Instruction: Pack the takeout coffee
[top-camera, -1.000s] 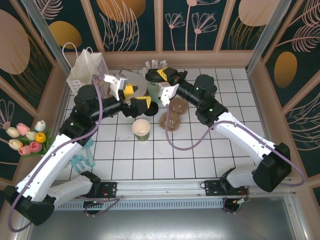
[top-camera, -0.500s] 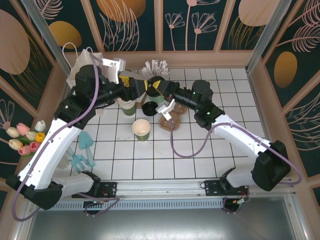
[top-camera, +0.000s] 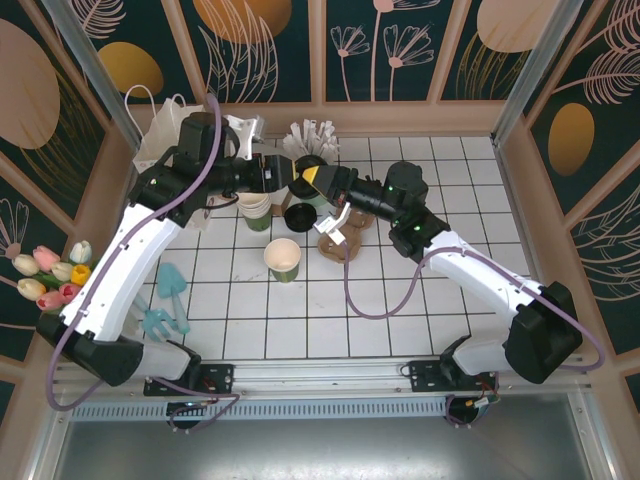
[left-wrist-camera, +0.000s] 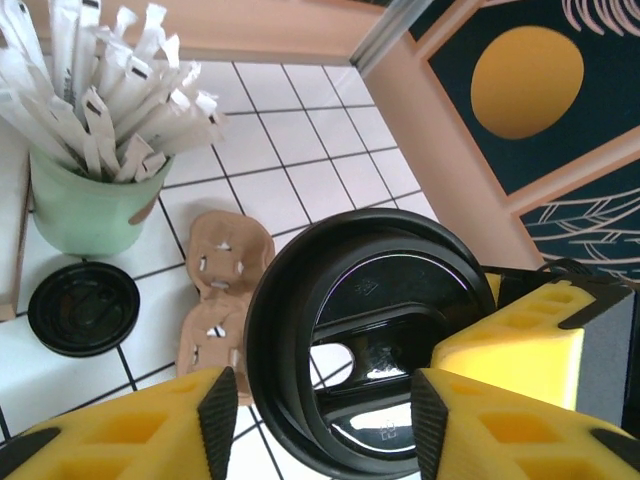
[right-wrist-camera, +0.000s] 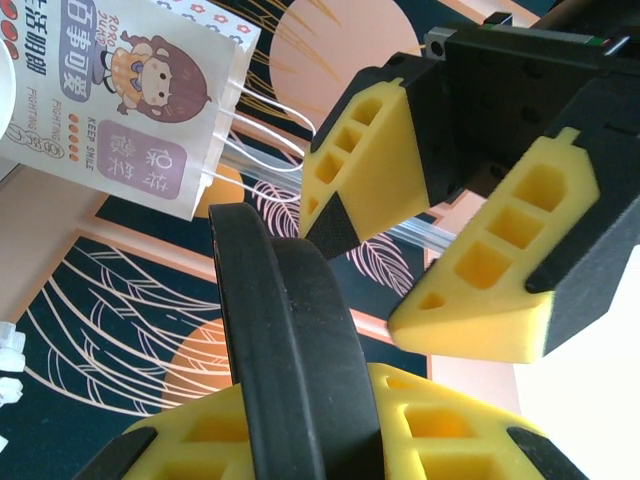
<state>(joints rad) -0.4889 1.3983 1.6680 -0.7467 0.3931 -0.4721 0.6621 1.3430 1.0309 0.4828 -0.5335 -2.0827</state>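
A black lid is in the air over the back middle of the table (top-camera: 300, 320), facing my left wrist camera. Right gripper (right-wrist-camera: 310, 420) is clamped on it across the lid rim, and that grip hasn't changed over the last second.

What's new: left gripper (left-wrist-camera: 324, 420) has come across from beside the stack of cream cups (top-camera: 255, 205), where it sat wide open a second ago. It now faces the lid with its jaws about half closed. Both pads are still on one side of the rim, so it isn't biting yet. Right arm has also brought the lid toward the front, away from the pale green cup (left-wrist-camera: 90, 200) of sticks, to meet it.

Reads as a hand-over, right to left, so the left arm can carry it to the paper bag (top-camera: 170, 130) in the back-left corner. I'd not release right until left is clearly seated.

Loose black lid (left-wrist-camera: 83, 308) and brown carrier (left-wrist-camera: 225, 290) lie on the table below.
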